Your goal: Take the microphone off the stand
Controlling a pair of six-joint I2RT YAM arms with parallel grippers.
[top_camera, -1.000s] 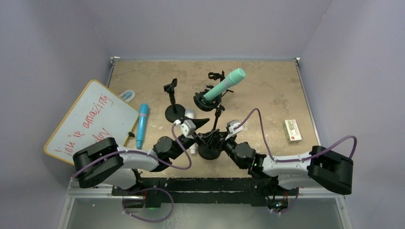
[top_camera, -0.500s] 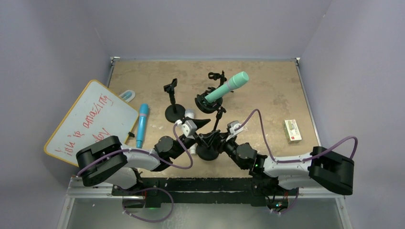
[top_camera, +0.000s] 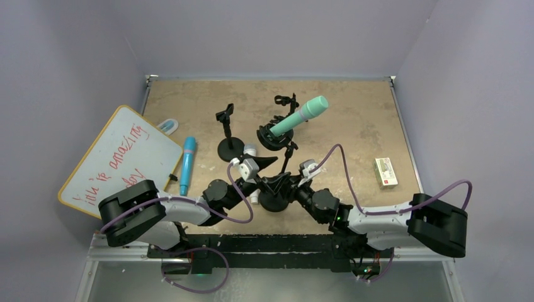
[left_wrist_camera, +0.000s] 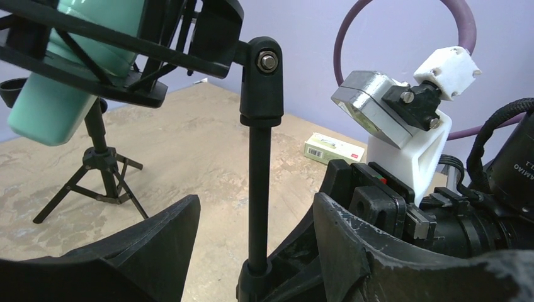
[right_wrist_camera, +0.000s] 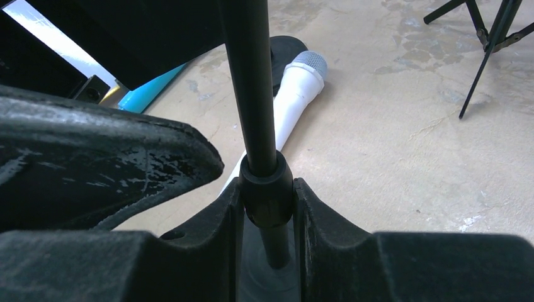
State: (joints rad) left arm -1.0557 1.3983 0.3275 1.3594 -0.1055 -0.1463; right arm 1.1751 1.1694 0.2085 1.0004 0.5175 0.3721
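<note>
Right wrist view shows us the right gripper (right_wrist_camera: 267,204) pinched on the collar of the stand (right_wrist_camera: 250,82), one finger pressed to each side of the pole. Through the left wrist camera we see the left gripper (left_wrist_camera: 252,217) spread wide, its fingers flanking the same pole without touching it. We find the teal microphone (top_camera: 297,115) seated, tilted, in the cradle at the stand's top, while a white microphone (right_wrist_camera: 293,94) lies on the table (top_camera: 352,126) beside the base.
</note>
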